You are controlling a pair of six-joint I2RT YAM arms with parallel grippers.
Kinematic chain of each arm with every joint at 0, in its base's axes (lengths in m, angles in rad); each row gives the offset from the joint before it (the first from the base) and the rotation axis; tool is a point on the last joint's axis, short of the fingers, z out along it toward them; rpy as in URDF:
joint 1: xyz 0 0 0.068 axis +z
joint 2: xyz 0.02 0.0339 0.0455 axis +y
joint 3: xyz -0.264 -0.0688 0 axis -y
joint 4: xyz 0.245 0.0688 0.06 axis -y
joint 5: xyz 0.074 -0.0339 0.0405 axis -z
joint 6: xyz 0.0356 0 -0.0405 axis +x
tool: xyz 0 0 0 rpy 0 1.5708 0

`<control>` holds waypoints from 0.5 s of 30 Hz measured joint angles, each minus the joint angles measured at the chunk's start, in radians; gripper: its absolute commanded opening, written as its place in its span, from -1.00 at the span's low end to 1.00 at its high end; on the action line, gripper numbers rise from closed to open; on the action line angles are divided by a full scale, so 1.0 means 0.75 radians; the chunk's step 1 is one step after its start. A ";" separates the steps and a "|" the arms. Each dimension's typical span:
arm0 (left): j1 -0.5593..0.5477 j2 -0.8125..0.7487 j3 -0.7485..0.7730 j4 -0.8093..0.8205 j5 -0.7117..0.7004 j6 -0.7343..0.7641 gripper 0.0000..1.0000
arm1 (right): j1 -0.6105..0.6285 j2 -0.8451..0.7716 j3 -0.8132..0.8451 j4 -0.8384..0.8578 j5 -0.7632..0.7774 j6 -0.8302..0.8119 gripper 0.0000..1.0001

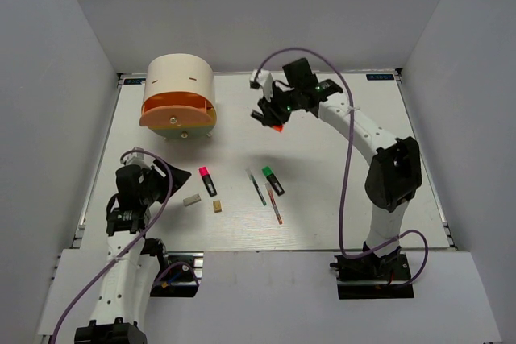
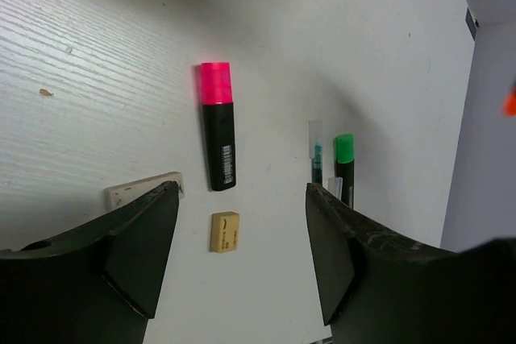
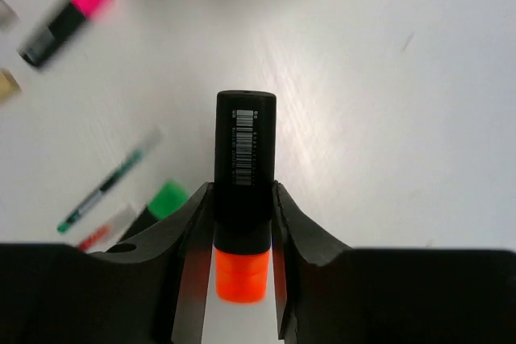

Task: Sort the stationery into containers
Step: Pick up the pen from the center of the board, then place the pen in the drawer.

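Right jaws are clamped on the orange highlighter [image 3: 245, 167], gripped on its black body and held above the desk [image 1: 314, 215]. Bare desk is seen between it and the cream drum [image 1: 181, 78] at far left, whose orange tray [image 1: 177, 110] faces forward. Left jaws are apart with nothing gripped, near the left edge. The tan block [image 2: 224, 231] is framed between them, with the grey block [image 2: 141, 191] beside one finger. The pink highlighter [image 2: 218, 130], two pens [image 1: 256, 186] [image 1: 274, 205] and green highlighter [image 1: 272, 180] are spread mid-desk.
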 measured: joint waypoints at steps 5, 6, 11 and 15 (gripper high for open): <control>-0.001 -0.018 -0.036 0.037 0.036 -0.020 0.51 | 0.048 0.005 0.377 0.072 -0.227 -0.047 -1.00; -0.001 -0.022 -0.039 0.040 0.040 -0.023 0.51 | 0.062 0.009 0.421 0.108 -0.265 -0.036 -1.00; -0.001 -0.045 -0.043 0.040 0.049 -0.028 0.51 | 0.158 0.064 0.504 0.438 -0.405 0.093 -1.00; -0.001 -0.046 -0.043 0.039 0.064 -0.032 0.51 | 0.228 0.161 0.506 0.700 -0.449 0.215 -1.00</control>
